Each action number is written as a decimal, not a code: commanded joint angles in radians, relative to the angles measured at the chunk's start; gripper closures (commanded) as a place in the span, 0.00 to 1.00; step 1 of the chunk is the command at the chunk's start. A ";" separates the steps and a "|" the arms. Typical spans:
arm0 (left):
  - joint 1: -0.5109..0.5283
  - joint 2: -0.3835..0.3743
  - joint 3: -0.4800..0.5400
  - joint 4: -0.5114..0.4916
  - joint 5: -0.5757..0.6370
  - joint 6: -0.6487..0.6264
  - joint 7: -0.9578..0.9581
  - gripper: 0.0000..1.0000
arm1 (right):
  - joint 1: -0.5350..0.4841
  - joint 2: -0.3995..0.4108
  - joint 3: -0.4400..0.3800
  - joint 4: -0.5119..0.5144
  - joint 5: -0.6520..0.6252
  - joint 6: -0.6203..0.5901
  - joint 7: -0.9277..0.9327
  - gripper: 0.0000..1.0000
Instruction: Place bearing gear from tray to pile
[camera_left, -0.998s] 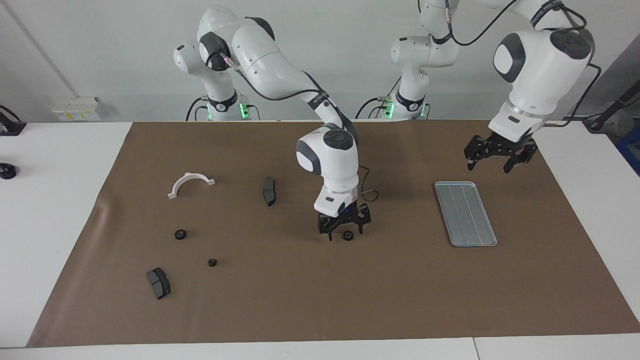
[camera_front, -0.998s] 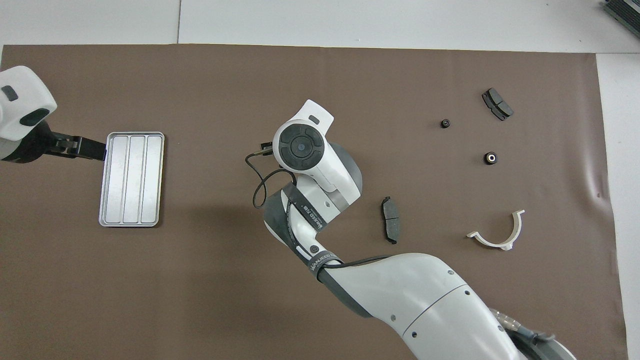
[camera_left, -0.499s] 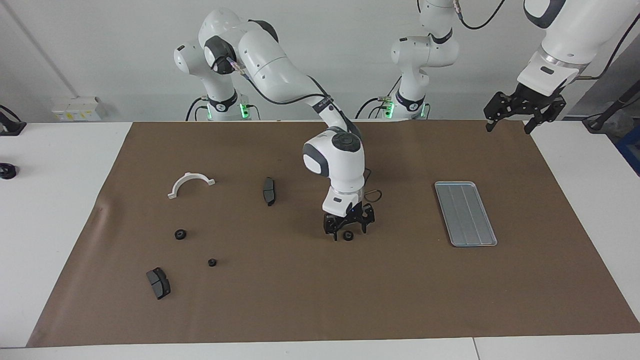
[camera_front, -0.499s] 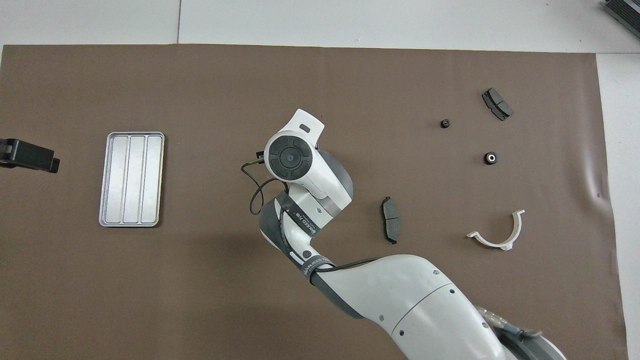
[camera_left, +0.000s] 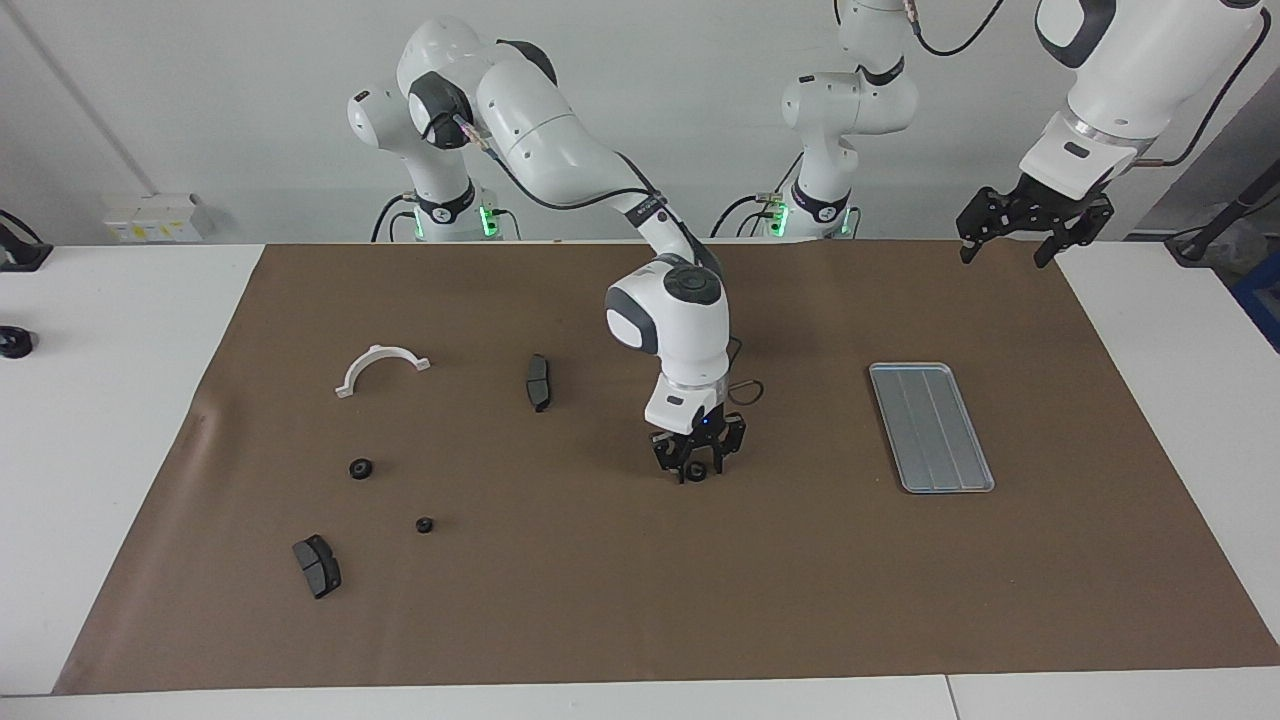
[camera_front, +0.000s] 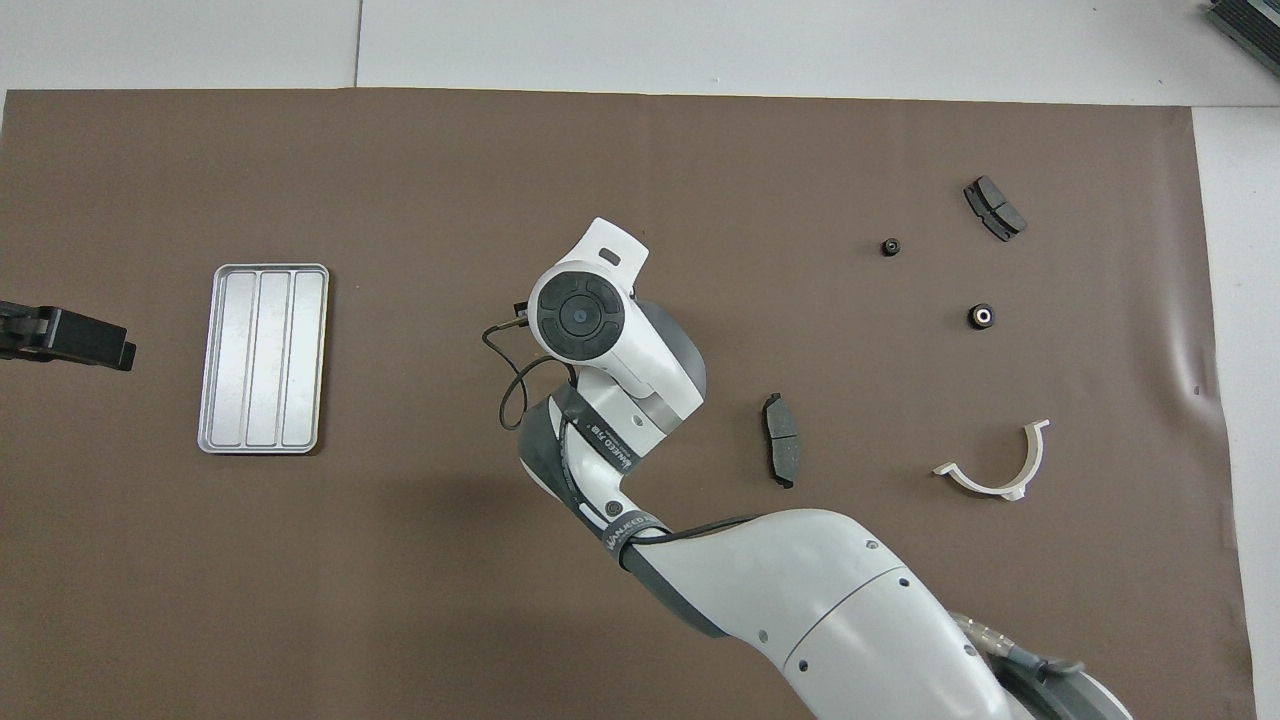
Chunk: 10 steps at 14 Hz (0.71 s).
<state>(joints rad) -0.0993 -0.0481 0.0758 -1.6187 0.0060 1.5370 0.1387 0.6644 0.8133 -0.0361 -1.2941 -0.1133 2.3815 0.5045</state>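
"Gear (camera_left: 696, 470) first. Where is it?"

"On the brown surface (camera_left: 640, 600), in the middle, between the tray (camera_left: 931, 427) and the pile. The right tool (camera_left: 697, 466) is down around it. Its fingers are closing in on both sides of the gear. It is not pinching it yet."

"Is it lifted?"

"No. It looks like it sits on the surface."

"So what is done?"

"The gear is out of the tray. The tray has nothing in it. Two more small gears (camera_left: 361, 468) already lie over by the pile, toward the right arm's end, near the white half-ring (camera_left: 381, 366) and the two dark pads (camera_left: 317, 565)."

"What is left?"

"I guess it must be picked up, carried to those parts and let go."

"And the other arm?"

"The left tool (camera_left: 1022, 230) waits up high, spread wide, holding nothing, over its own end of the brown surface."
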 joint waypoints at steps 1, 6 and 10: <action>0.009 -0.033 -0.004 -0.038 -0.004 0.028 0.002 0.00 | -0.002 0.014 0.002 0.021 -0.031 -0.005 0.035 0.50; 0.010 -0.033 -0.002 -0.038 -0.006 0.028 -0.007 0.00 | 0.000 0.006 0.004 0.009 -0.031 -0.031 0.034 0.50; 0.039 -0.039 -0.004 -0.049 -0.006 0.029 -0.004 0.00 | 0.000 0.000 0.002 -0.005 -0.032 -0.036 0.032 0.50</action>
<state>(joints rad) -0.0803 -0.0506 0.0796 -1.6219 0.0060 1.5389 0.1352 0.6646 0.8131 -0.0361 -1.2936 -0.1148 2.3736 0.5045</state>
